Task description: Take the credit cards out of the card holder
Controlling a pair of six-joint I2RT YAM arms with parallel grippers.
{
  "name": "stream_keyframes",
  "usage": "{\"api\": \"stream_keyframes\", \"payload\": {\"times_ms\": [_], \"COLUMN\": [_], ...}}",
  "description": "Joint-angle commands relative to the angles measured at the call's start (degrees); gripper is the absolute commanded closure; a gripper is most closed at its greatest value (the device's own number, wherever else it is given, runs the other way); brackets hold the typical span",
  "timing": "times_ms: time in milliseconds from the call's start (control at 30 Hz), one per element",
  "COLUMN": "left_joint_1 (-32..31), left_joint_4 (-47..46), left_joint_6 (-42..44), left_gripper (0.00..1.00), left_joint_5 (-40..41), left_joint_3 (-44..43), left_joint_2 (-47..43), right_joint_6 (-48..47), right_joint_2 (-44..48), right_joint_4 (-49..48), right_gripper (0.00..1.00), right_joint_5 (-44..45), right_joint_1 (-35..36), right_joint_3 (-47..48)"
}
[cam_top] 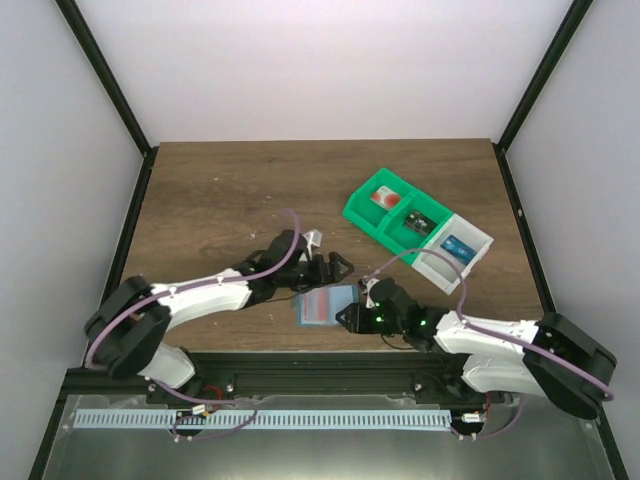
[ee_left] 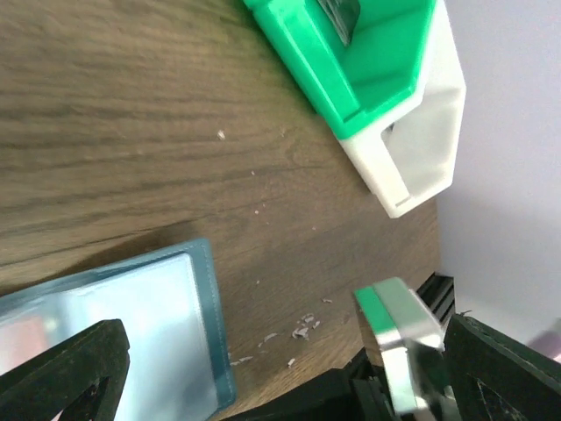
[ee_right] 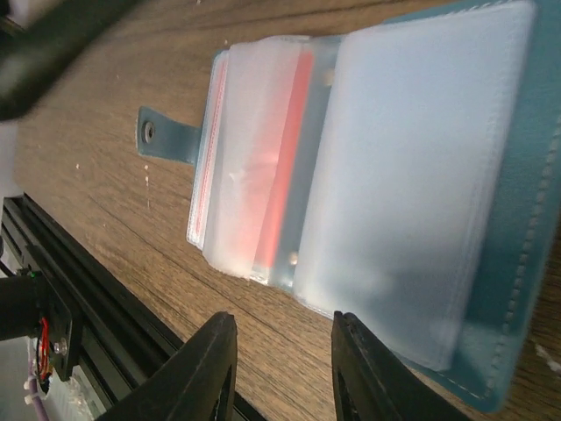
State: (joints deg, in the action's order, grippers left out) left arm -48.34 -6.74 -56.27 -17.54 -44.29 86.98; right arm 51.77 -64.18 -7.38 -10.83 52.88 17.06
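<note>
The card holder (ee_right: 412, 175) is laid open on the table (cam_top: 220, 190), credit cards (ee_right: 279, 167) seen in its sleeves. The left claw (ee_left: 280, 386) is spread wide; the right claw (ee_right: 282, 331) is narrowly parted, nothing clamped.

Card holder (cam_top: 322, 307): one
Green bins (cam_top: 352, 211): two
White bin (cam_top: 437, 268): one
Robot arms: two, left arm (cam_top: 200, 292), right arm (cam_top: 490, 338)
Worktop (cam_top: 220, 190): one

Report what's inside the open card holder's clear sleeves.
A reddish card shows through the card holder's stacked sleeves. The frosted plastic hides its face, and any cards behind it.
</note>
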Motion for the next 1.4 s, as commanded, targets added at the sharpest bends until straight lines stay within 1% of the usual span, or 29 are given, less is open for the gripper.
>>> {"api": "stream_keyframes", "payload": {"times_ms": [0, 133, 233, 300, 333, 433, 500, 600, 800, 1367], "left_joint_1": [4.5, 7.1, 7.6, 7.7, 7.7, 7.7, 7.7, 7.7, 7.7, 7.6], "left_joint_4": [6.6, 5.6, -0.3, -1.1, -1.3, -3.4, -5.1, -5.2, -4.5, -3.3], "left_joint_6": [1.3, 0.5, -0.9, -1.3, -1.3, -1.3, -1.0, 0.8, 2.1, 2.2], "left_gripper": [0.00, 0.00, 0.00, 0.00, 0.00, 0.00, 0.00, 0.00, 0.00, 0.00], "left_joint_5": [1.3, 0.0, -5.0, -5.4, -5.4, -6.8, -8.2, -9.2, -8.5, -6.8], "left_joint_3": [5.7, 10.9, 14.2, 15.0, 15.1, 15.5, 15.4, 14.4, 13.4, 11.7], "left_joint_2": [-7.0, -13.1, -15.3, -15.6, -15.4, -14.4, -13.1, -10.4, -6.0, -1.2], "right_joint_6": [1.6, 1.7, 1.7, 1.6, 1.5, 2.2, 2.8, 3.3, 3.5, 3.3], "right_joint_2": [-4.0, -8.7, -11.3, -12.4, -12.9, -14.2, -15.3, -16.9, -17.9, -16.9], "right_joint_4": [-1.7, -0.9, 0.7, 1.3, 1.5, 1.8, 0.7, -1.3, -1.7, -2.1], "right_gripper": [0.68, 0.66, 0.67, 0.79, 0.83, 0.90, 0.92, 0.92, 0.92, 0.92], "right_joint_5": [2.6, 4.3, 6.2, 8.1, 8.8, 10.3, 10.3, 9.5, 9.4, 9.9], "right_joint_1": [2.7, 4.3, 4.5, 4.5, 4.5, 4.5, 4.5, 4.5, 4.5, 4.5], "right_joint_3": [5.0, 8.5, 10.2, 10.5, 10.6, 10.1, 9.2, 8.2, 7.8, 7.1]}}
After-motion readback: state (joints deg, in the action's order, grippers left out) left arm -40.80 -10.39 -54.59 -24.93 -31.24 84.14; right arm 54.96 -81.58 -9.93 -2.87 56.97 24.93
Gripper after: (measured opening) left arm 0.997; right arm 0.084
